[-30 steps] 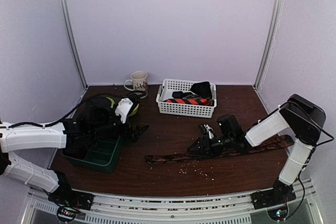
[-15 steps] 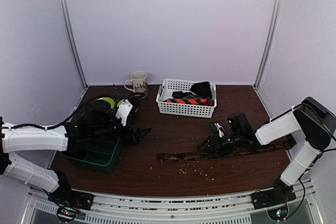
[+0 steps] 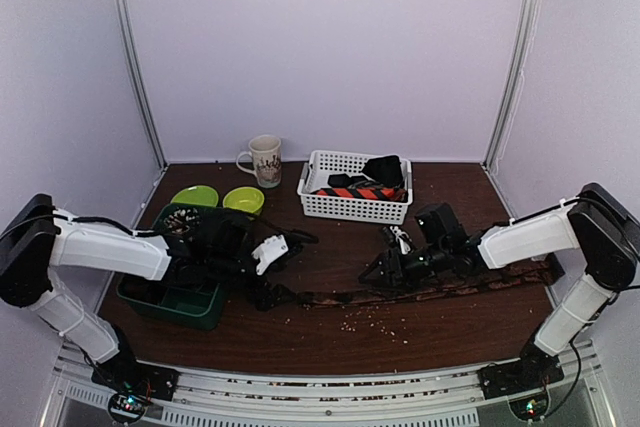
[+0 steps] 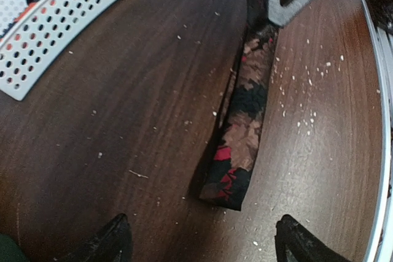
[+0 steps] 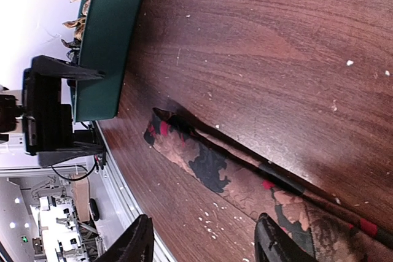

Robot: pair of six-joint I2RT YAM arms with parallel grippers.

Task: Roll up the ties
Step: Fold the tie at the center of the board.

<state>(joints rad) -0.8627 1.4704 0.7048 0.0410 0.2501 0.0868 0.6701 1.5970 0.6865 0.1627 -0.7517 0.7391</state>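
Observation:
A brown-patterned tie with red and black patches [image 3: 440, 287] lies flat across the table's front; its narrow end is at the left [image 4: 230, 182]. My left gripper [image 3: 265, 294] hangs low just left of that end, open and empty, with the end lying ahead between its fingertips [image 4: 206, 246]. My right gripper [image 3: 378, 275] is open over the tie's middle; the tie runs under its right finger [image 5: 202, 243]. An orange-red/navy striped tie [image 3: 362, 191] and a black one [image 3: 385, 169] lie in the white basket [image 3: 352, 211].
A green bin [image 3: 178, 299] stands at the front left under my left arm, with two green bowls [image 3: 195, 196] behind it. A mug [image 3: 266, 159] stands at the back. Crumbs [image 3: 375, 319] are scattered in front of the tie.
My left gripper has come off the green bin and moved down and right to the tie's narrow end. My right gripper has shifted left along the tie.

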